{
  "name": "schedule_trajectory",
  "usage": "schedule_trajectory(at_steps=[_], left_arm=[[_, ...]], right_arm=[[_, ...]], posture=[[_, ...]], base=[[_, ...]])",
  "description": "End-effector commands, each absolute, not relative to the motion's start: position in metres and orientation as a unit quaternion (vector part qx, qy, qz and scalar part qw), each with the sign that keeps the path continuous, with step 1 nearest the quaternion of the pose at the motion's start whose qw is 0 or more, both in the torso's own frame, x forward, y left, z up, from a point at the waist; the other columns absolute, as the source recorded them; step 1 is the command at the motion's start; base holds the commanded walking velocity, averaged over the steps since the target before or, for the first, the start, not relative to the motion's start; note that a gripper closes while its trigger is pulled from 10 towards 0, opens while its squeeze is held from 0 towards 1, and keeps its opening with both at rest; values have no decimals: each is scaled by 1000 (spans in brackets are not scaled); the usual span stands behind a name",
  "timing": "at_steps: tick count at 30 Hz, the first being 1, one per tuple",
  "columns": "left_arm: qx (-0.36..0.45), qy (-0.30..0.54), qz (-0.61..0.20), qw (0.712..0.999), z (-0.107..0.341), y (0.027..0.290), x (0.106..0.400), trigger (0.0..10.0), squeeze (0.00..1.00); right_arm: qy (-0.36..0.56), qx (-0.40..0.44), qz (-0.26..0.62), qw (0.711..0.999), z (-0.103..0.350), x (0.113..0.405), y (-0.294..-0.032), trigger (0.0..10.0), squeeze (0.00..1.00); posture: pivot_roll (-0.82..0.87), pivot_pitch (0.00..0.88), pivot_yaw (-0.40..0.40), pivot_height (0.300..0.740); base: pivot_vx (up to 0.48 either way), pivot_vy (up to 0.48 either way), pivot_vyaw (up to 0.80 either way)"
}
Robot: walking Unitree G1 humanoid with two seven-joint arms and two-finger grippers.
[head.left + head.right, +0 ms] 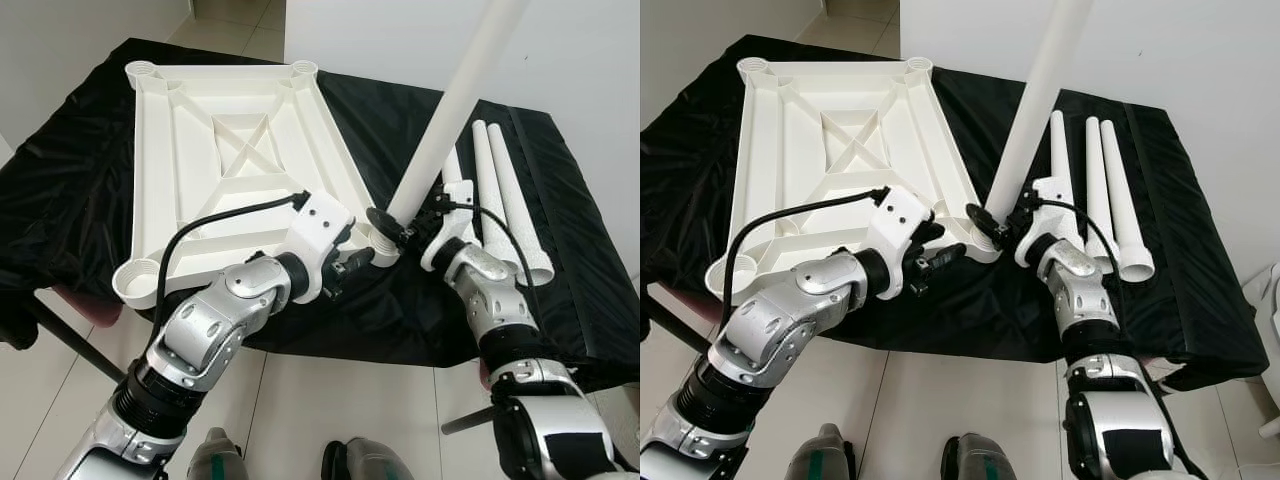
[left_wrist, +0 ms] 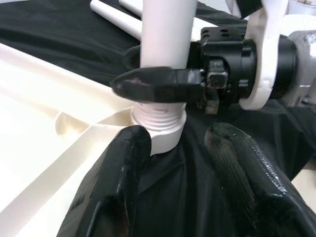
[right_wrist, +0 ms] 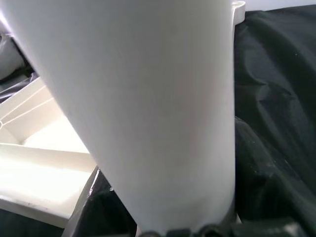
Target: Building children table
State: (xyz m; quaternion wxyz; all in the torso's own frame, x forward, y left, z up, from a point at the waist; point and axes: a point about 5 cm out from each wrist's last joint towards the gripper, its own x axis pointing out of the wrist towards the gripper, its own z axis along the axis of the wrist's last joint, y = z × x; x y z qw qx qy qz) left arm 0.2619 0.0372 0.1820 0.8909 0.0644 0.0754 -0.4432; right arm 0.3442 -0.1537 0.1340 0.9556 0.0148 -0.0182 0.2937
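**A:** Your right end effector (image 1: 400, 228) was clamped on the white leg (image 1: 452, 110) low down, just above its threaded end, one black finger (image 2: 158, 84) wrapped across the tube. Directly under that grip, the threads sat at the mouth of the corner socket (image 2: 160, 136) of the upturned tabletop (image 1: 235, 150).

**B:** And your left end effector (image 2: 180, 163)?

**A:** Spread apart, holding nothing, its two fingers either side of that same socket, one finger (image 2: 126, 163) touching or nearly touching the collar. I couldn't tell whether it actually pressed on it.

**B:** How would the leg have handled?

**A:** I judged it light, hollow, rigid plastic with a smooth, slick skin. A long tube gripped at its foot has a lot of lever above the fingers, though it stood close to plumb. You'd have wanted it squared to the socket, or the threads could cross. Holding low was sensible for turning; firm squeeze, since a round glossy tube can spin in the pads.

**B:** The tabletop?

**A:** Stiff, ribbed and probably light enough to skid on the black cloth (image 1: 400, 110) over the surface, so bracing that corner mattered. Beyond your right end effector lay the spare legs (image 1: 505, 195), side by side on the cloth.
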Motion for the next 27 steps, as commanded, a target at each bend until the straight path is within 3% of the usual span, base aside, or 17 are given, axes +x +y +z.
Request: schedule_trajectory(at_steps=[1,9,19,27], left_arm=[[60,82,-476,874,179,34,257,10000,0],[59,86,-481,871,178,33,256,10000,0],[60,89,-487,867,176,31,254,10000,0],[61,90,-489,866,175,30,253,10000,0]], right_arm=[[-7,26,282,959,129,342,-153,10000,0],[2,54,218,975,130,341,-141,10000,0],[-11,72,-3,997,129,323,-134,10000,0],[1,66,-30,997,129,318,-136,10000,0]], posture=[[0,21,-69,740],[-11,16,-58,740],[-11,8,-61,740],[-10,0,-64,740]], base=[[0,0,0],[0,0,0],[0,0,0],[0,0,0]])
